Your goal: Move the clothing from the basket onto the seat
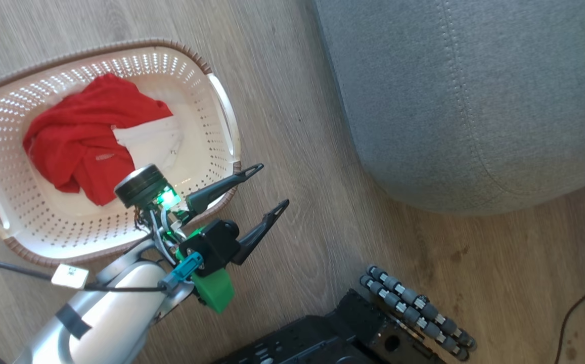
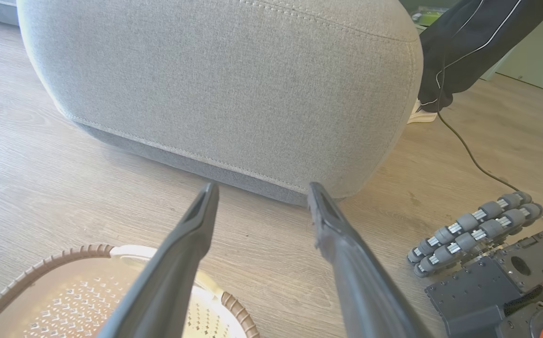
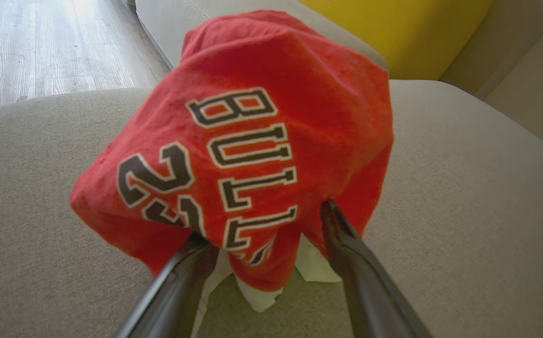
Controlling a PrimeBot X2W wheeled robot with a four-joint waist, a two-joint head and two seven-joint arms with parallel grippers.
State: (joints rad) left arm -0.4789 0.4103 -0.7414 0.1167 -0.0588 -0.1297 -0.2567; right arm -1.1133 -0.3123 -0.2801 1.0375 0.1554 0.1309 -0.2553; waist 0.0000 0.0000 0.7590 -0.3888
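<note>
You cannot see the right tool's (image 3: 264, 223) tips under the red jersey (image 3: 252, 141). The left forearm (image 1: 110, 308) hides part of the basket's (image 1: 95, 53) rim.

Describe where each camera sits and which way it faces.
Head view: head-mounted, facing down at basket, floor, seat; left end effector shows.
Left wrist view: on left wrist, faces seat's side; own open fingers show.
Right wrist view: on right wrist, faces jersey, seat top; right end effector shows.
Shared: head and left wrist views both show basket and seat.

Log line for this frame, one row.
left tool open by basket | right tool open at BULLS jersey on seat | red garment in basket
</note>
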